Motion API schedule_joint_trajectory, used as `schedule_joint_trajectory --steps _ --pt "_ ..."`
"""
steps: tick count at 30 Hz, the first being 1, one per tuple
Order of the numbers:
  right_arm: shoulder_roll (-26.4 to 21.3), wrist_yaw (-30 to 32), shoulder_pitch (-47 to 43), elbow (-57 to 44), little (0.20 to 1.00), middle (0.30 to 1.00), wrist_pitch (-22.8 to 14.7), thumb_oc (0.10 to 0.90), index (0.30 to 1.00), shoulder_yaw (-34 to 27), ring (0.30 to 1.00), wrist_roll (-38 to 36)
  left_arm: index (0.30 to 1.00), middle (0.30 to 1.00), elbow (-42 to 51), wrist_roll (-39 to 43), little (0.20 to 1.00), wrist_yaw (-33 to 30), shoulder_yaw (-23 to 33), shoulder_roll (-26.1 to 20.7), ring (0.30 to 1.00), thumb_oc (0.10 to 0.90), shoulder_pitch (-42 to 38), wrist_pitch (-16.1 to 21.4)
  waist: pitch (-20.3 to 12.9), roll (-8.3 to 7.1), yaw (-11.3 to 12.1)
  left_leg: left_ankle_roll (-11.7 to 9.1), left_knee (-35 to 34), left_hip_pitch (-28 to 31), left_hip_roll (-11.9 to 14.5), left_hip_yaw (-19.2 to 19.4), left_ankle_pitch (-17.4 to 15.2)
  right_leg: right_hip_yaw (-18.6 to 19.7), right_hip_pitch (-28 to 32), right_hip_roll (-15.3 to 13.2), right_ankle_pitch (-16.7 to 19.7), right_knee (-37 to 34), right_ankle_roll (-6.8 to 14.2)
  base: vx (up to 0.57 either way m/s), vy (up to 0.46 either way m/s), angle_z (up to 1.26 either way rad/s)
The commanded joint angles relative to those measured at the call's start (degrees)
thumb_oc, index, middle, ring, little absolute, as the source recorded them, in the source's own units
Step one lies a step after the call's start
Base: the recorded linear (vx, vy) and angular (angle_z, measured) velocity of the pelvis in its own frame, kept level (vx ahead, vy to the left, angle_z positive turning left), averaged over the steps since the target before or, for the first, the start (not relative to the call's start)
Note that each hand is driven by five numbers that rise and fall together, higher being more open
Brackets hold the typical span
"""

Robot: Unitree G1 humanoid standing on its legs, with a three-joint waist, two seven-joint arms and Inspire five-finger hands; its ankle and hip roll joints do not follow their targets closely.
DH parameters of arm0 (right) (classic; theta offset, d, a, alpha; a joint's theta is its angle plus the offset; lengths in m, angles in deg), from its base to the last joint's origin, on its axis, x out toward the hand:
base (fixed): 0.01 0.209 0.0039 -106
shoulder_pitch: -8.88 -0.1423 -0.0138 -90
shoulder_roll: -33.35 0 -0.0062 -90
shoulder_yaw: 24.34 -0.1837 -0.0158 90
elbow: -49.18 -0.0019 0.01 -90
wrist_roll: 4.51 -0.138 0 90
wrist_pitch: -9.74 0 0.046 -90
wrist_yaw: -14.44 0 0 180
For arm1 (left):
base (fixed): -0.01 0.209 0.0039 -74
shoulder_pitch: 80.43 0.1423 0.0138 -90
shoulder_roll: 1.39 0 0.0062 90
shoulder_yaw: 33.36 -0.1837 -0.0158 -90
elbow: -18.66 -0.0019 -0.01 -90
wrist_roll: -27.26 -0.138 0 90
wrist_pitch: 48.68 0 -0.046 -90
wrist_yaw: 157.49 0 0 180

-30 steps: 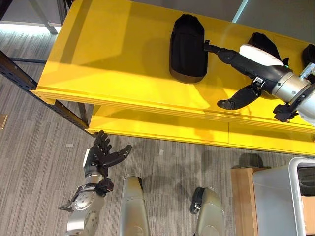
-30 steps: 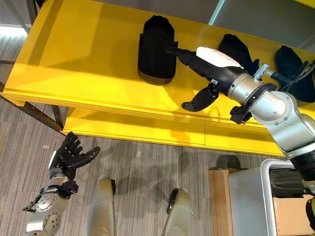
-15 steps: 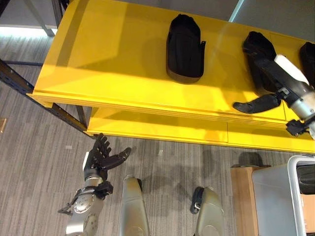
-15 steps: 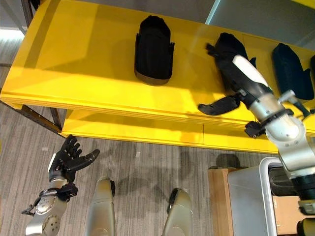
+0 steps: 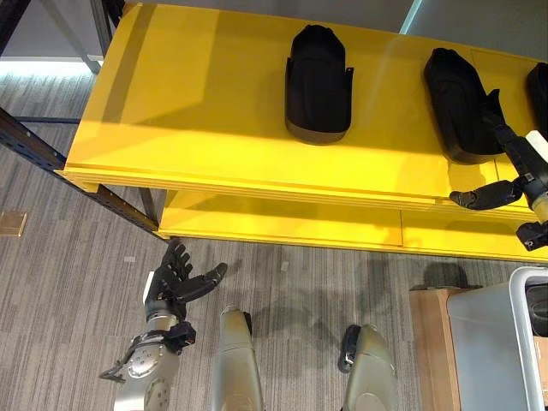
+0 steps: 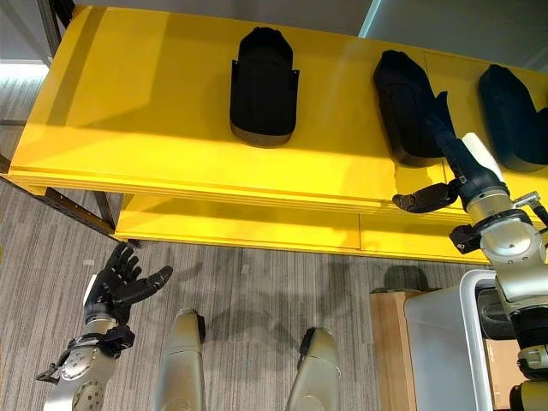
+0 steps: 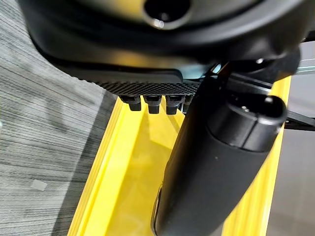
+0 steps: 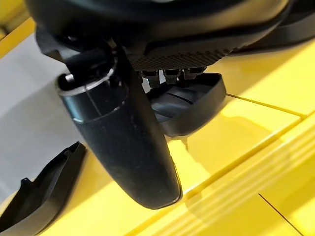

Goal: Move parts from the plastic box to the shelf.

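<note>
Three black moulded parts lie on the yellow shelf: the left part, the middle part and the right part. My right hand hovers open over the shelf's front right, its fingers stretched along the middle part's right side, its thumb pointing left above the front edge. In the right wrist view the thumb stands before a black part, nothing held. My left hand hangs open, low over the floor in front of the shelf.
The grey plastic box with a white rim sits at the lower right on a wooden stand. A lower yellow shelf board juts out under the top one. Dark metal rack posts stand at the left.
My right hand has drawn back from the left part and swung right, past the middle part, to the shelf's front right. The left part has shifted slightly left. The left hand stays put.
</note>
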Motion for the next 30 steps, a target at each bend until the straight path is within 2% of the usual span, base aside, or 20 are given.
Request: schedule_joint_trajectory --steps 1,14,30 --pt "-0.1 4.6 -7.2 1.4 1.000 1.000 -3.0 0.900 1.000 -4.8 1.000 -2.8 1.000 1.000 3.0 -0.6 1.000 0.6 -0.3 -1.7 1.000 0.900 -2.6 5.9 -3.0 -0.15 1.2 0.4 0.4 4.7 4.1 -3.3 -3.9 2.0 -0.4 -0.3 4.0 -1.5 -0.4 0.00 0.000 0.00" --pt "0.9 4.7 -8.8 4.5 1.000 1.000 -2.9 0.900 1.000 -3.8 1.000 -4.3 1.000 1.000 3.1 -0.2 1.000 0.4 -0.5 -1.7 1.000 0.900 -2.7 6.0 -2.7 -0.09 1.6 0.5 0.5 4.1 3.8 -3.4 -3.8 2.0 -1.0 -0.3 3.9 -1.0 -0.5 0.00 0.000 0.00" --pt "2.7 5.0 -15.5 11.7 1.000 1.000 -2.2 0.900 1.000 1.2 1.000 -5.4 1.000 1.000 2.9 0.4 1.000 0.1 -0.8 -1.8 1.000 0.900 -3.3 6.4 -2.2 0.55 2.5 0.8 0.7 3.5 3.5 -3.7 -3.6 2.0 -1.8 -0.4 3.7 -0.3 -0.5 0.00 0.000 0.00"
